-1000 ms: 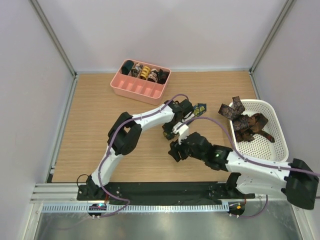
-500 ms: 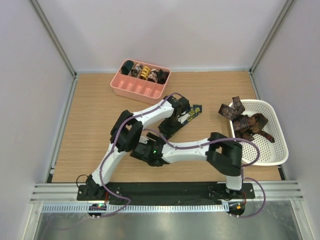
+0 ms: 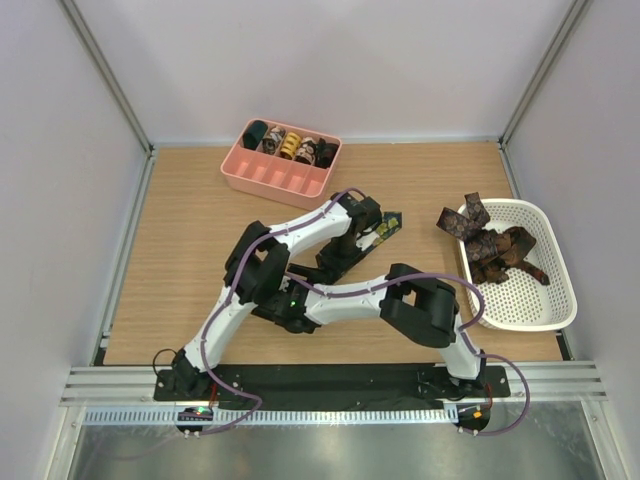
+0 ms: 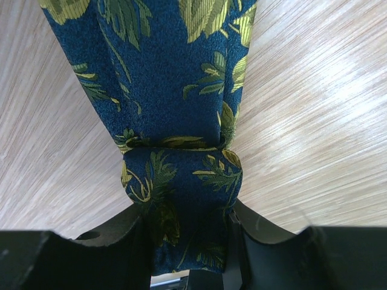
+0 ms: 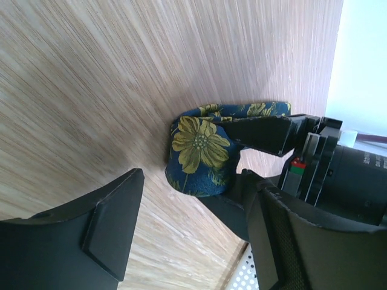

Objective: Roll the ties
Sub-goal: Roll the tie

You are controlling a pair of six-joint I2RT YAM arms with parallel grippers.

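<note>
One tie [image 4: 175, 90]: navy, yellow-green leaf print, end coiled. Left gripper [image 4: 188, 237] clamped on it; right gripper [image 5: 190, 199] fingers apart.

Bright even light, faint shadows, mostly sharp

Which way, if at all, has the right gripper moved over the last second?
Yes. In the top view the right gripper has swung left, away from the white basket, and is now beside the left arm.

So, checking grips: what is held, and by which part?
Left claw pinches the blue tie at its rolled-up end; right claw open, empty.
</note>
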